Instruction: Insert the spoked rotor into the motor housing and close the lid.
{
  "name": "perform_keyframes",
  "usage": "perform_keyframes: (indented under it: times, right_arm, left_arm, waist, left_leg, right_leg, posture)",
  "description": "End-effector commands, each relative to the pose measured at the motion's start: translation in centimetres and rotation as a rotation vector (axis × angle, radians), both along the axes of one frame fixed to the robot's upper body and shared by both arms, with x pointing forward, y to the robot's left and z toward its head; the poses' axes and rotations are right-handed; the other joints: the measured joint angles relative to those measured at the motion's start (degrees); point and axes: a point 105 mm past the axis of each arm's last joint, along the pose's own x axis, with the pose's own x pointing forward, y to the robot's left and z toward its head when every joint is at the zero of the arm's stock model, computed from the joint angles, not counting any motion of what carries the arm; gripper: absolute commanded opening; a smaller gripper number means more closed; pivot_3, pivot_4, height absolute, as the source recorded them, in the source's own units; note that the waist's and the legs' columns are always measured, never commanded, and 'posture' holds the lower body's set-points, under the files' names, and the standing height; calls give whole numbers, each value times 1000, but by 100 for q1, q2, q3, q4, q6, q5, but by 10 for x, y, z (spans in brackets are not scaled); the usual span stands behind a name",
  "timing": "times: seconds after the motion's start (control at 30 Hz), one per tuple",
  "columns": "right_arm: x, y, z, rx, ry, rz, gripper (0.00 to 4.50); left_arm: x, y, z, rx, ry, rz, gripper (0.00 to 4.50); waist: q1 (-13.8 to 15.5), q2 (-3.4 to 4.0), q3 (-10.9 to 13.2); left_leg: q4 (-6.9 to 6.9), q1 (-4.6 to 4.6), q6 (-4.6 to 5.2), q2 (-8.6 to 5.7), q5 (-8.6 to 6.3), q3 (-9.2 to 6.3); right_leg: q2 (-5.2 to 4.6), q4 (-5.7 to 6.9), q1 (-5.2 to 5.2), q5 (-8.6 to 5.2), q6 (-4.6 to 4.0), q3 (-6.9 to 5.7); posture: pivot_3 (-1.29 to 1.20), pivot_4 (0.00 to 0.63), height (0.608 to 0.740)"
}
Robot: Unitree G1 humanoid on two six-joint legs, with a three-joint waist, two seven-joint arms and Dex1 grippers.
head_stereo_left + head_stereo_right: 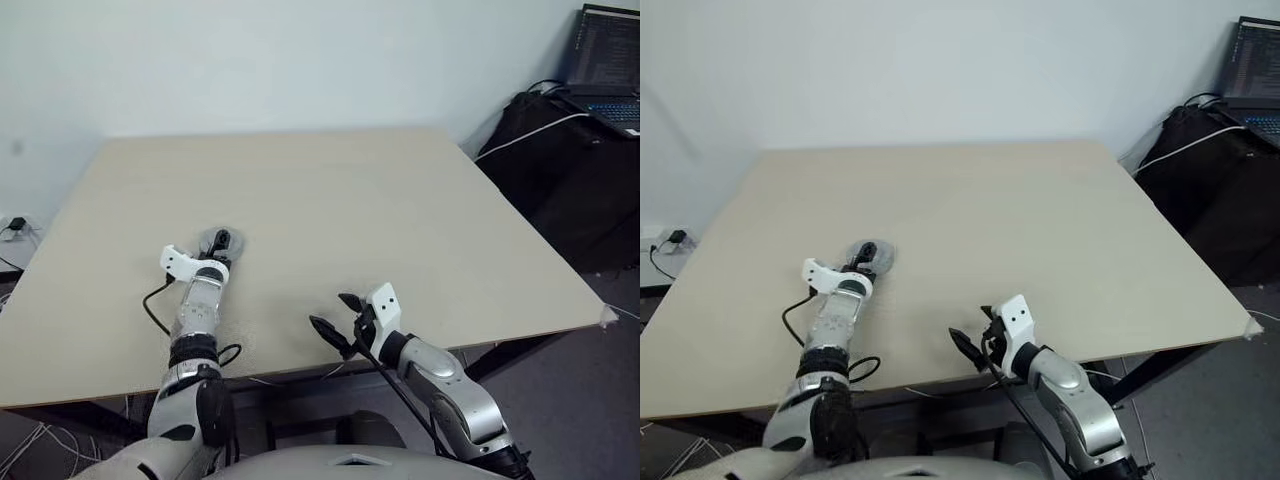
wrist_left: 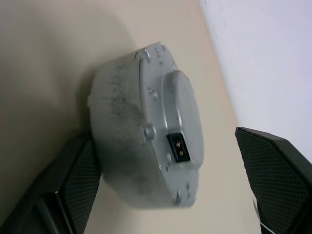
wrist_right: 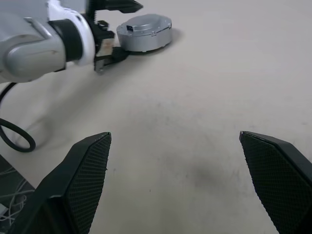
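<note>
motor housing (image 2: 146, 131): a grey round metal casing is seen closed, with the lid (image 2: 178, 126) seated on it; a small dark two-pin socket is set in the lid's face. It rests on the bench (image 1: 400, 200) near the middle of the bench top, a little to the left.
left hand (image 3: 109, 31): its two black fingers are spread wide and lie one above the level of the housing's lid, the other low beside its wall; in the left wrist view one finger (image 2: 78, 185) is just beside the casing wall and the other stands apart from it. Contact cannot be told.
right hand (image 1: 335, 320): its fingers are spread apart and nothing is between them; it is held over the near edge of the bench at about 6 o'clock, well apart from the housing.
laptop (image 1: 610, 60): seen open at 2 o'clock, off the bench, on a dark bag.
</note>
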Motion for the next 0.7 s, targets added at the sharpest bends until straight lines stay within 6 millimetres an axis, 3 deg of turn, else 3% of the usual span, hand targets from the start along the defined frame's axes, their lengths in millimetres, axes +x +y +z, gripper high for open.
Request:
perform_keyframes:
  times: [0.03,0.2,0.37,0.53,0.7]
  right_arm:
    - [3,2,9,27,-8,0,4500]
    - [0,3,6,33,29,-4,4500]
    - [0,-1,-1,37,79,-36,4500]
    - [7,-13,2,-18,-51,-108,4500]
    - [14,-39,4,-106,-259,-297,4500]
  left_arm:
    - [-25,10,-10,25,68,-2,4489]
    - [-60,-4,-4,197,36,-284,4489]
    - [-93,-17,5,515,-40,-533,4489]
    - [-111,-36,20,877,-180,-595,4489]
    - [-125,-54,23,1030,-253,-530,4489]
  waist:
    - [-21,4,-3]
    - [-41,20,-7]
    - [6,40,-4]
    - [104,60,11]
    - [131,69,13]
  left_leg:
    - [0,5,-2,1,0,-1]
    - [-5,52,-42,10,-23,7]
    - [-8,50,-45,15,-26,12]
    - [-15,38,-42,22,-28,17]
    - [-24,4,-42,22,-28,16]
  right_leg:
    - [1,5,3,-2,-4,-1]
    - [1,9,7,-10,-12,0]
    - [-14,11,-2,-10,-12,0]
    - [-40,9,-18,-7,-5,-5]
    - [-40,4,-56,-8,-4,-7]
  posture:
    - [0,0,740]
    - [0,0,740]
    - [0,0,740]
    - [0,0,740]
    - [0,0,740]
